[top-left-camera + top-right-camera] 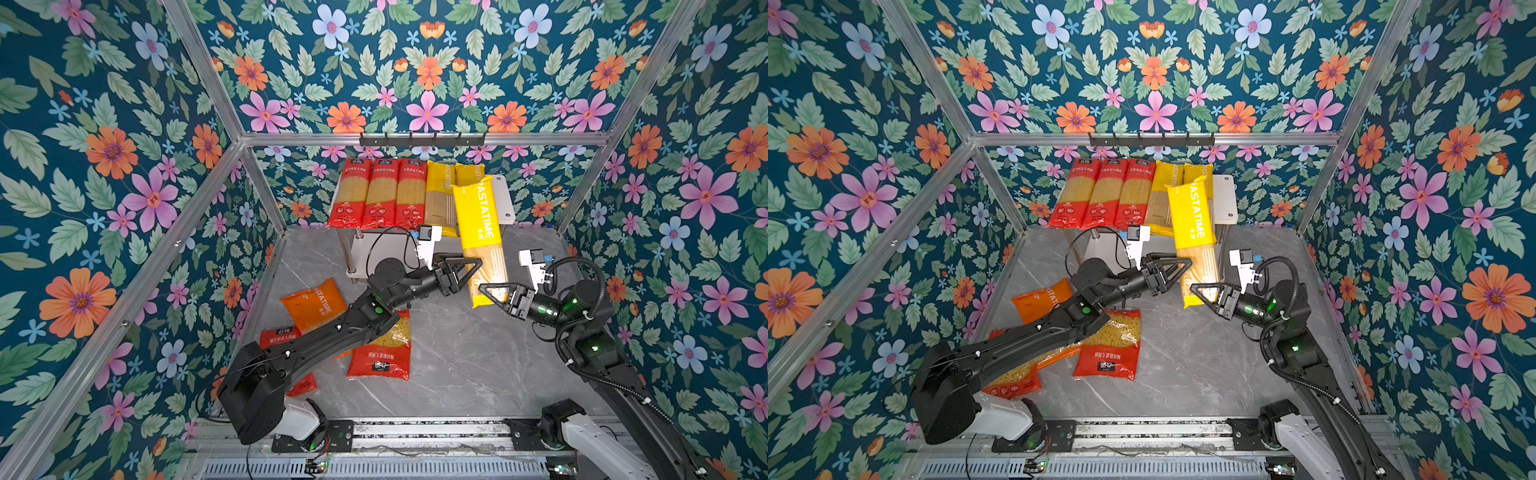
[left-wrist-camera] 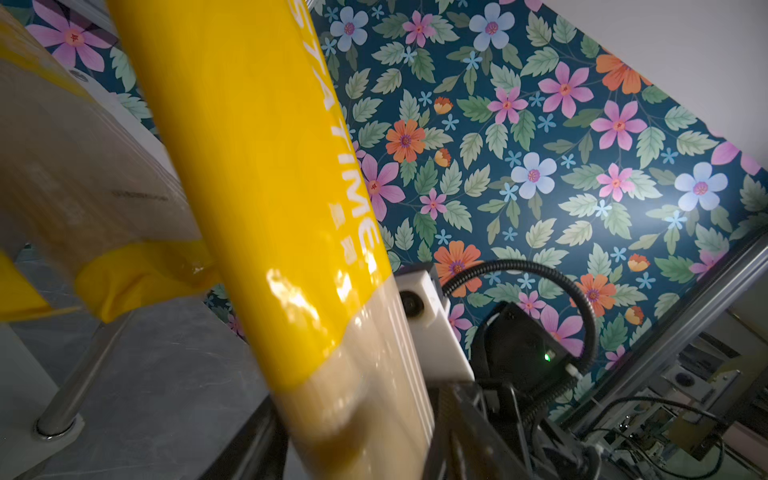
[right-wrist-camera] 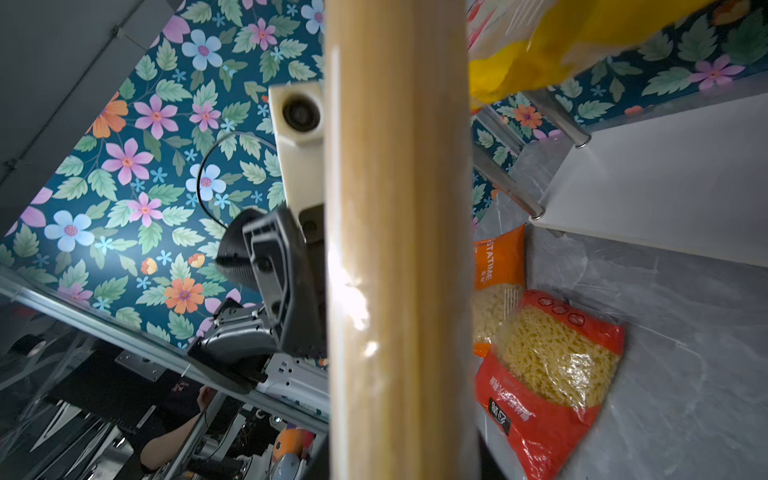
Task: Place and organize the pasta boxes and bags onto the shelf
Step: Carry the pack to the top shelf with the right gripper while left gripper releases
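Two-tier shelf (image 1: 505, 199) carrying three red spaghetti packs (image 1: 380, 195) and two yellow packs (image 1: 438, 195), third yellow pack (image 1: 478, 220) held up in the air in front of the shelf, right gripper (image 1: 489, 293) clamped on its lower end, left gripper (image 1: 471, 270) with jaws parted astride its middle.

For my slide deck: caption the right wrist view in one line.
Spaghetti pack splits the frame; an orange short-pasta bag and a red short-pasta bag lie on the marble table near the shelf.

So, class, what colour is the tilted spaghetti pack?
Yellow, clear lower part; the pack shows best in a top view.
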Action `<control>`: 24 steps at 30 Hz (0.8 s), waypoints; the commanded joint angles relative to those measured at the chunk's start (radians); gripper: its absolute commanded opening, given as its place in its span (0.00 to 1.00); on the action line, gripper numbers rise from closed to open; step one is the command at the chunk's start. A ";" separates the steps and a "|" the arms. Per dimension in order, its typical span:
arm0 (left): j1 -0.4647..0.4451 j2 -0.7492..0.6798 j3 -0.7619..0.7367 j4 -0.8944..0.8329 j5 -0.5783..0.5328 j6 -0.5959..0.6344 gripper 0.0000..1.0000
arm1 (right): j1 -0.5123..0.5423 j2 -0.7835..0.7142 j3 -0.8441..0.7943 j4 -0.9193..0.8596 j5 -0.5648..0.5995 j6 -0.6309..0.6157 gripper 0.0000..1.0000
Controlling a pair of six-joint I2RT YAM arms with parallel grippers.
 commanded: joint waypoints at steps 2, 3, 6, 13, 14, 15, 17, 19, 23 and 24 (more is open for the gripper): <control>0.000 -0.068 -0.103 0.023 -0.033 0.077 0.60 | -0.091 0.089 0.211 -0.152 -0.017 -0.029 0.00; -0.001 -0.082 -0.135 0.020 -0.042 0.078 0.61 | -0.113 0.115 0.263 -0.192 -0.030 -0.032 0.00; -0.007 -0.114 -0.249 0.033 -0.080 0.062 0.61 | -0.199 0.212 0.430 -0.362 -0.057 -0.071 0.00; -0.072 -0.087 -0.409 0.137 -0.148 0.012 0.61 | -0.363 0.438 0.702 -0.527 -0.202 -0.094 0.00; -0.082 -0.080 -0.418 0.147 -0.152 0.012 0.61 | -0.369 0.465 0.741 -0.566 -0.215 -0.113 0.00; -0.088 -0.075 -0.424 0.150 -0.156 0.012 0.61 | -0.369 0.489 0.776 -0.612 -0.216 -0.144 0.00; -0.100 -0.066 -0.435 0.152 -0.166 0.017 0.61 | -0.371 0.542 0.846 -0.711 -0.210 -0.214 0.00; -0.109 -0.055 -0.441 0.153 -0.172 0.021 0.61 | -0.377 0.586 0.877 -0.741 -0.209 -0.227 0.00; -0.125 -0.024 -0.437 0.160 -0.172 0.024 0.60 | -0.375 0.661 0.882 -0.736 -0.226 -0.218 0.00; -0.129 -0.021 -0.437 0.162 -0.174 0.027 0.60 | -0.374 0.672 0.873 -0.734 -0.223 -0.216 0.00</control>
